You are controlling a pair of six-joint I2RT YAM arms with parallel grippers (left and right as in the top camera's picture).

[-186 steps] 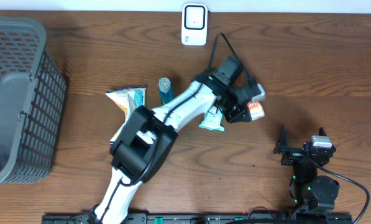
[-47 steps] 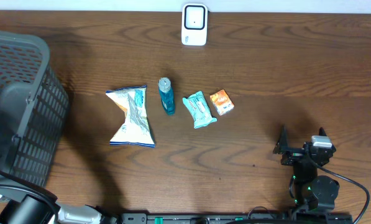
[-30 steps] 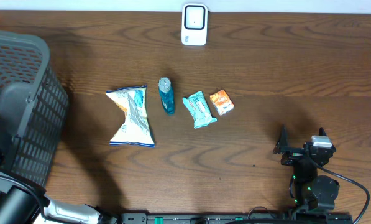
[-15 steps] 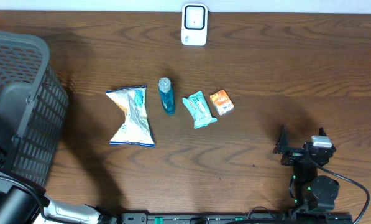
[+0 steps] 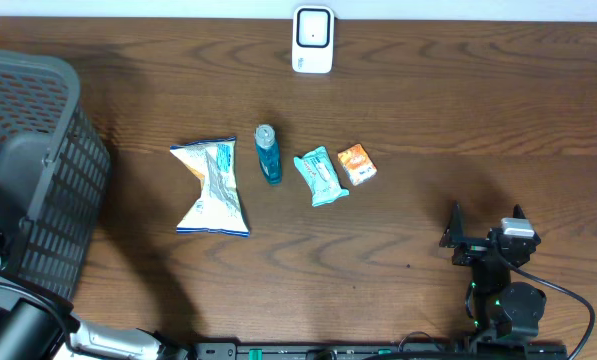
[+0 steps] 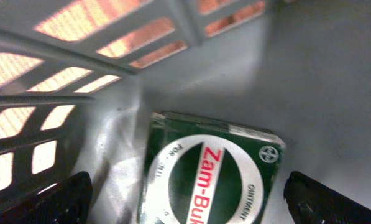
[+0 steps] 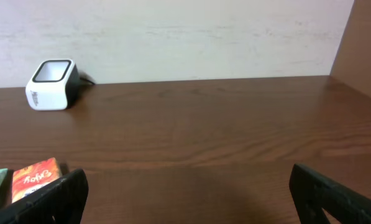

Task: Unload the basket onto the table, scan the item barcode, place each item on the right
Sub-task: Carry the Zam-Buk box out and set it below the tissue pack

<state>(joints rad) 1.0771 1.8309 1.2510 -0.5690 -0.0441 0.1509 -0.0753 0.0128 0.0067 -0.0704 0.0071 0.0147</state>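
Looking down from the left wrist camera, the green box lies flat on the grey floor of the basket, its round label facing up. The left gripper is released: its two fingers stand wide apart at both sides of the box and do not touch it.

In the overhead view the basket is at 9 o'clock on the table and the left arm shows only at 7 o'clock. Six seconds ago this arm was stretched over the middle of the table, towards 1 o'clock, covering the orange packet; now it is pulled back to the basket. The orange packet now lies just beside the teal packet, closer than before. The bottle and the chip bag have not moved, and the white scanner stays at 12 o'clock.

The right gripper rests at 5 o'clock as before, spread wide with nothing between its fingers.
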